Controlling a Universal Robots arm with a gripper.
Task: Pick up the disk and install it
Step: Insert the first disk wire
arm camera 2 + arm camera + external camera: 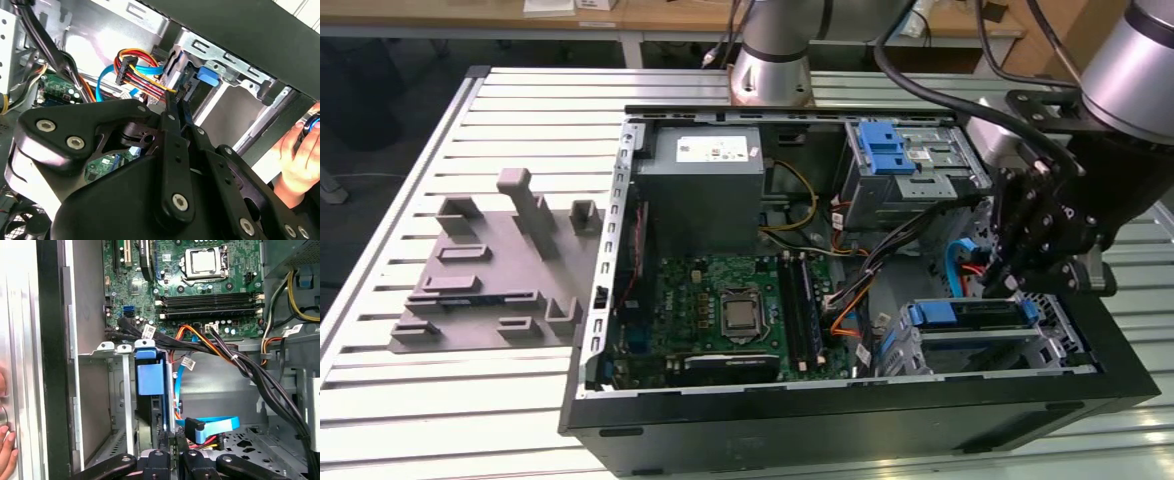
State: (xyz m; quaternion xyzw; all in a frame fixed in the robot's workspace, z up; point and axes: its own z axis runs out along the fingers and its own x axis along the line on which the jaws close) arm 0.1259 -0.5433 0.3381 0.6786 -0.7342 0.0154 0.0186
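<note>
While the open computer case is lying on the slatted metal table, the gripper is reaching down inside it, over the drive cage at the case's front corner on the exterior view's right. Its fingers are nearly closed beside the disk — the blue-framed drive is standing upright, seated in the cage's slot. At the case's outer side, a person's hand is resting — beside the cage wall.

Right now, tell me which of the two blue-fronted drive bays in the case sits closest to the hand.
The lower bay near the case's front edge, at the exterior view's right; the hand rests outside the case, on that side. The other blue-latched cage sits farther back, beside the grey power supply.
</note>
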